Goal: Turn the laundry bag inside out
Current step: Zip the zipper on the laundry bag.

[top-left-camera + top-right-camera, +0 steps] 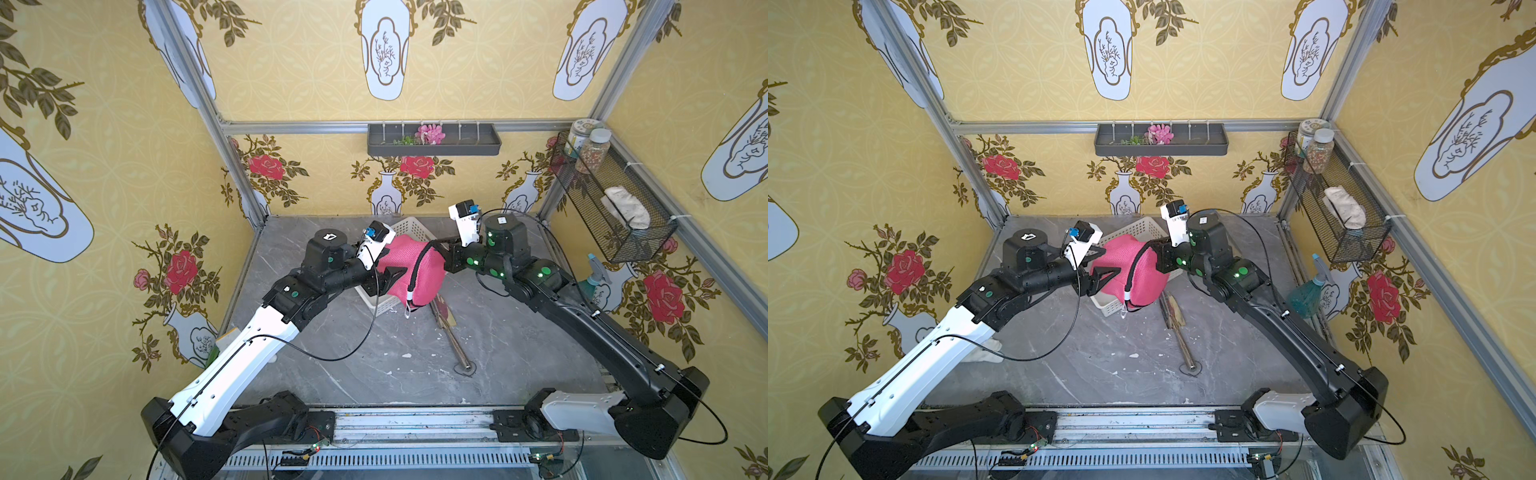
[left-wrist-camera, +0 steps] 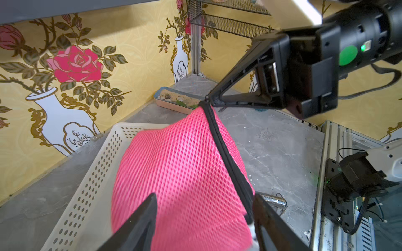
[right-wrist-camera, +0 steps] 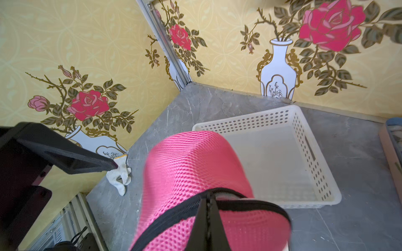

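Observation:
The pink mesh laundry bag hangs in the air over the near end of the white perforated basket. My right gripper is shut on the bag's black zipper trim at its top edge, and the bag droops from that point. My left gripper is open, level with the bag's lower left side. Its two fingers stand wide apart on either side of the mesh without clamping it. A small white tab dangles from the bag's lowest corner.
A metal-tipped stick lies on the grey table in front of the bag. A white crumpled cloth sits by the left wall. A sand-filled tray stands by the back wall, and a spray bottle stands at the right, under a wire shelf.

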Controlling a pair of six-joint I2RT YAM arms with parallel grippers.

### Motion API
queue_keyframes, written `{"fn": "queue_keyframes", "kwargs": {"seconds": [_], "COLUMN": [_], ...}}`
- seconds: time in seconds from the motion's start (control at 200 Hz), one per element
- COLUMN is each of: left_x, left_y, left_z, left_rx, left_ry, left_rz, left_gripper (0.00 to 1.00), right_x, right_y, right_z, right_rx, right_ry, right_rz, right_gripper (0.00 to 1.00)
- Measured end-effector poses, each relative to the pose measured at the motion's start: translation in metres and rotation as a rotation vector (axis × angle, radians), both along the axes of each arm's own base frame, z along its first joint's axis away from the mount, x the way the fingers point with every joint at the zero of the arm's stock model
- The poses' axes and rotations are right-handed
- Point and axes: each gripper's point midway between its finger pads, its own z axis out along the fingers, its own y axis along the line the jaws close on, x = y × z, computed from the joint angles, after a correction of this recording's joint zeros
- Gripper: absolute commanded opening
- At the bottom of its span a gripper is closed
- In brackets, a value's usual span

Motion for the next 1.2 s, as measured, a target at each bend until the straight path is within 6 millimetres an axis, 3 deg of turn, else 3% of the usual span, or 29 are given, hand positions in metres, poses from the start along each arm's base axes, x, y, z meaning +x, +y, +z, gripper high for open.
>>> {"fn": "queue_keyframes", "kwargs": {"seconds": [0.22, 0.569, 0.673, 0.863, 1.197], "left_x": [0.005, 0.004, 0.007, 0.008, 0.007], "left_y": [-0.008, -0.016, -0.019, -0.020, -0.019], "left_z": [-0.002, -0.006, -0.005, -0.013, -0.009], "left_rx": [-0.018, -0.098, -0.109, -0.091, -0.066], "left_ry": [0.039, 0.096, 0.095, 0.109, 0.070], "left_rz": [-0.009, -0.018, -0.022, -0.024, -0.042], "left_gripper": [0.73, 0.68, 0.59, 0.33, 0.00], "right_x": [-0.015, -0.025, -0.026, -0.029, -0.032], "right_y": [0.036, 0.047, 0.048, 0.048, 0.042], "right_z": [-0.002, 0.014, 0.015, 0.018, 0.027], "right_rx": [0.018, 0.037, 0.039, 0.040, 0.067], "right_ry": [0.029, -0.020, -0.020, -0.028, -0.034], "right_rz": [0.098, 0.085, 0.075, 0.063, 0.044], "right_gripper": [0.00, 0.00, 0.00, 0.00, 0.00]}}
